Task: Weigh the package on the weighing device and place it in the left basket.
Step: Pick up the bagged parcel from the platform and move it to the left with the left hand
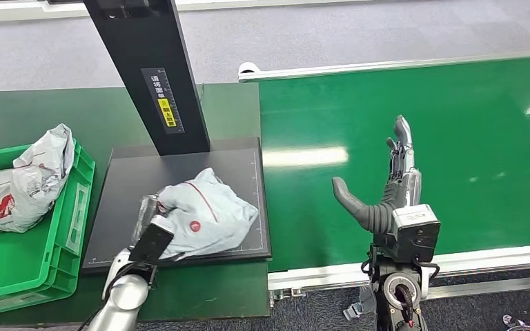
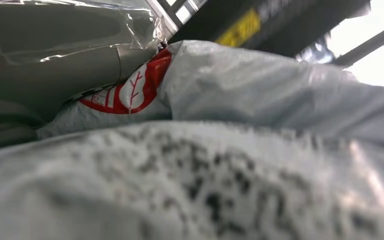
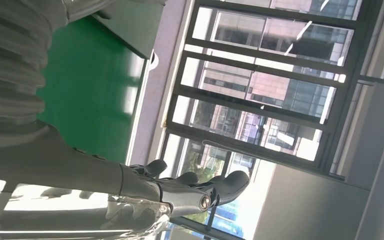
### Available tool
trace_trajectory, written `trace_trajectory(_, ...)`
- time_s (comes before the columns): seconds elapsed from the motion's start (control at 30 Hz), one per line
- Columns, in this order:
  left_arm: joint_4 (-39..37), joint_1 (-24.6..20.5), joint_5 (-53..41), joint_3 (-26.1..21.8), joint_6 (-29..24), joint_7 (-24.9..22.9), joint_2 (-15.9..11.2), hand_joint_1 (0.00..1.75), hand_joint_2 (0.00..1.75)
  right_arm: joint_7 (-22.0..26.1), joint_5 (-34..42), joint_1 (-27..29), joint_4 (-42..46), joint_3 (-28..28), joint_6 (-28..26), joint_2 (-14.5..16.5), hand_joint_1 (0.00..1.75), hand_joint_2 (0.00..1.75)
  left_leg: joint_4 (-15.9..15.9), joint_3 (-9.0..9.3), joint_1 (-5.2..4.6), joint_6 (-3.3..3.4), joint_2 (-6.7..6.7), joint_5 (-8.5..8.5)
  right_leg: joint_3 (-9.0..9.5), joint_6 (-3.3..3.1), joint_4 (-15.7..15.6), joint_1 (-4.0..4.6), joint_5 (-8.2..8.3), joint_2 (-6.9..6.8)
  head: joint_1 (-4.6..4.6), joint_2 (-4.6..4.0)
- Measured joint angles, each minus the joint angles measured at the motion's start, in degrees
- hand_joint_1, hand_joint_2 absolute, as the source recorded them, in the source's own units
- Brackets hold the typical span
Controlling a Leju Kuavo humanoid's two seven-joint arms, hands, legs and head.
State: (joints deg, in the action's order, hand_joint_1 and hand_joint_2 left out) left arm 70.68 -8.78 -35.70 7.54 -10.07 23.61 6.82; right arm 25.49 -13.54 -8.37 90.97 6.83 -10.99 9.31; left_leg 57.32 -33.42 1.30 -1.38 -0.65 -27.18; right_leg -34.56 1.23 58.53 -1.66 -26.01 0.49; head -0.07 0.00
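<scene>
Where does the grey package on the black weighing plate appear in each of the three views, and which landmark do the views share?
Head view: the grey package lies on the black weighing plate, lower centre, with the left hand at its near-left edge.
Left wrist view: the package takes up most of the picture, very close and partly blurred.
Right wrist view: it is not in the picture.
Shared landmark: the black post with the yellow label.
</scene>
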Motion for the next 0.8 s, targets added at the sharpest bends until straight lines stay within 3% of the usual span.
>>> trace_trajectory(0.17,9.1,1.7,8.7,-3.0,-2.4,3.4,-0.5,1.75,1.75,0.2,0.5,0.0,-0.2,-0.2,-0.4,0.0,0.0,1.75,0.0,-0.14,0.0,0.0,0.01,0.0,-0.12,0.0,0.0,0.0,0.0,0.01,0.01,0.0)
trace_trajectory(0.37,18.1,-0.2,22.7,-11.0,-11.1,3.3,-1.7,1.75,1.75,0.7,1.3,0.2,-1.4,-0.3,-1.8,0.0,0.0,1.75,0.0,-0.15,0.03,-0.01,0.0,0.01,-0.15,0.0,0.0,0.03,0.0,0.0,0.01,0.0)
trace_trajectory(0.53,18.3,-2.6,27.8,-18.7,-13.4,4.4,-3.9,1.75,1.75,1.1,1.6,0.8,-3.1,-0.4,-2.4,0.0,0.0,1.75,0.0,-0.14,0.05,-0.03,0.01,0.03,-0.18,-0.01,0.0,0.05,0.0,0.0,-0.01,0.0)
trace_trajectory(0.7,17.8,-3.5,28.5,-22.0,-16.4,4.2,-4.8,1.75,1.75,1.1,1.7,0.8,-4.3,-0.4,-2.4,0.1,0.0,1.75,0.0,-0.21,0.02,-0.02,0.01,0.02,-0.16,0.0,0.0,0.02,0.01,0.0,0.03,0.0)
trace_trajectory(0.8,12.8,-5.7,31.3,-26.6,-19.3,3.2,-7.7,1.75,1.75,0.8,2.1,1.2,-5.2,-0.4,-2.5,0.1,0.0,1.75,0.0,-0.2,0.03,-0.02,0.07,0.02,-0.22,-0.01,0.0,0.03,0.01,0.07,0.03,0.0)
